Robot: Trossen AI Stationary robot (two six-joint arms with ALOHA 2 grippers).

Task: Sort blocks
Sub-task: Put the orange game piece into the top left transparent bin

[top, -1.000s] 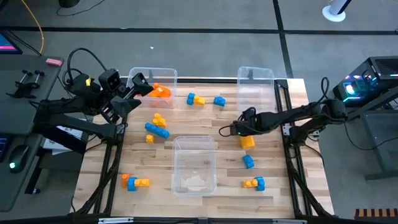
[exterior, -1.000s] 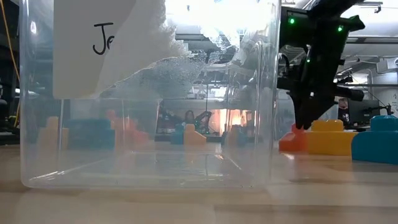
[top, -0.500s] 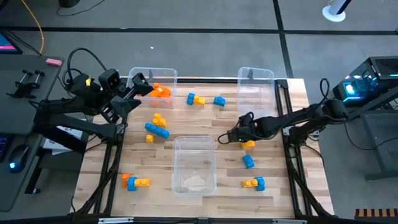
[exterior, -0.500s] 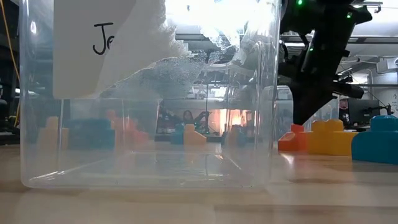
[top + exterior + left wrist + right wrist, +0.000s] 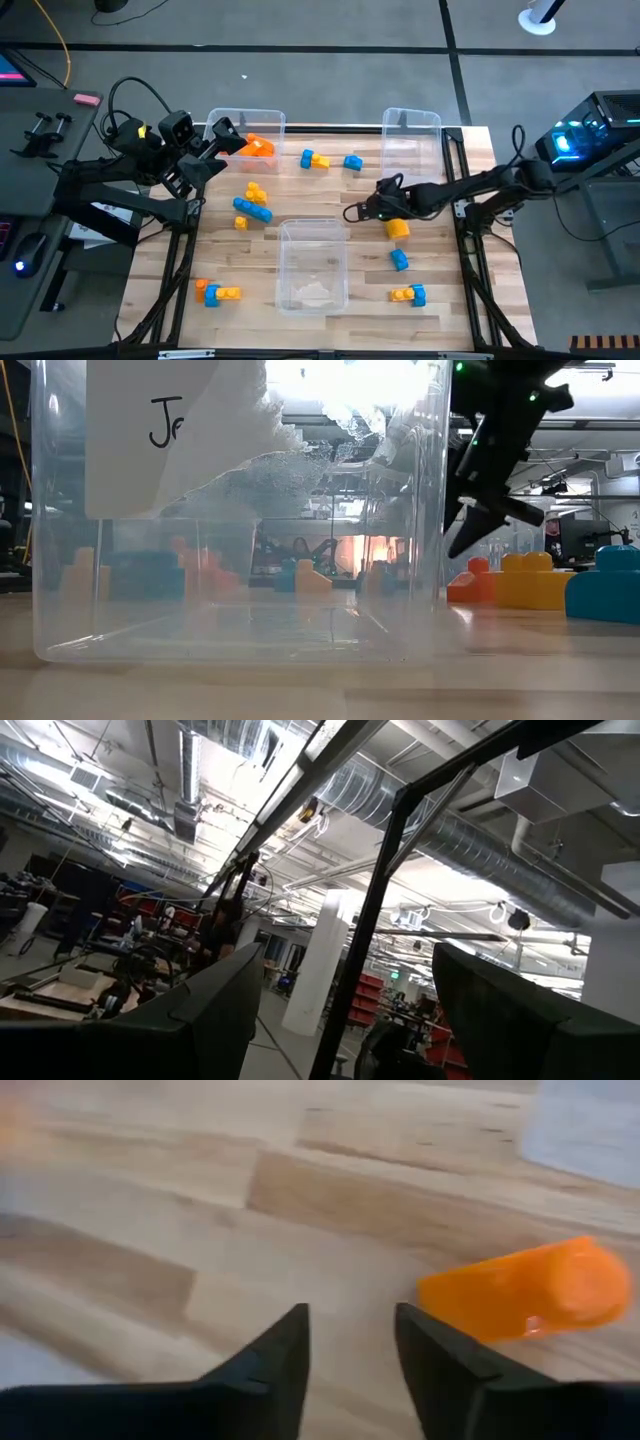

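Your right gripper [image 5: 352,213] is low over the middle of the surface [image 5: 470,300], fingers [image 5: 270,1365] parted with only bare wood between them, nothing held. Just beside it lies an orange-and-yellow block [image 5: 397,228]; the right wrist view shows its orange end [image 5: 520,1292] off to one side of the fingers, not between them.

Your left gripper [image 5: 222,133] sits up by the far-left bin [image 5: 270,121], its fingers [image 5: 190,1010] spread and empty, pointing out at the room.

Progress looks early. That far-left bin holds an orange piece [image 5: 258,147]; the far-right bin [image 5: 410,120] and the near centre bin [image 5: 312,262] look empty, as far as you can see. Still loose:
- a blue-yellow pair [image 5: 314,159] and a blue brick [image 5: 352,162] at the far side
- a yellow and blue cluster [image 5: 252,203] left of centre
- an orange-blue-yellow cluster [image 5: 217,293] near left
- a blue brick [image 5: 399,260] and a yellow-blue pair [image 5: 408,294] on the right

Watch the centre bin: its wall stands just beside your right gripper, and in the low view it fills most of your sightline.
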